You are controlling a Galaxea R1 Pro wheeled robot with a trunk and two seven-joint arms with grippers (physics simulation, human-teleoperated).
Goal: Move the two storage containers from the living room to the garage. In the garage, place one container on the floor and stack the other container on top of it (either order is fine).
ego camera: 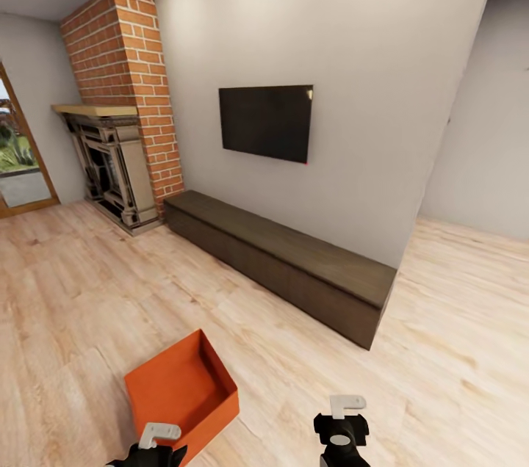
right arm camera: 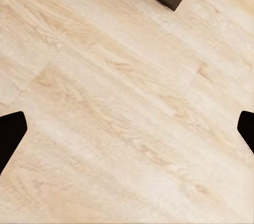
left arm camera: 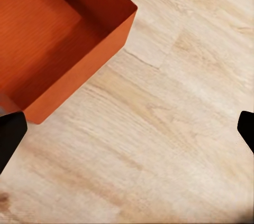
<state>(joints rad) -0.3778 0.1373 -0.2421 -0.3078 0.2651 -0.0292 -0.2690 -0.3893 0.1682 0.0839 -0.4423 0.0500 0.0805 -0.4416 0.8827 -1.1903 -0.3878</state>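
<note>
A: Closest in, what do the arms show?
B: The left gripper (left arm camera: 127,129) is spread wide with nothing between its dark fingertips (left arm camera: 10,134); the right gripper (right arm camera: 127,129) is just as wide and bare over the wood-plank floor (ego camera: 110,283)

A: And the storage container (ego camera: 180,386)?
B: Orange-red, lidless, low-walled, finely ribbed inside, standing on the planks just ahead of the left gripper. Beyond it: long dark cabinet (ego camera: 286,261), wall TV (ego camera: 266,122), brick fireplace (ego camera: 121,129)
</note>
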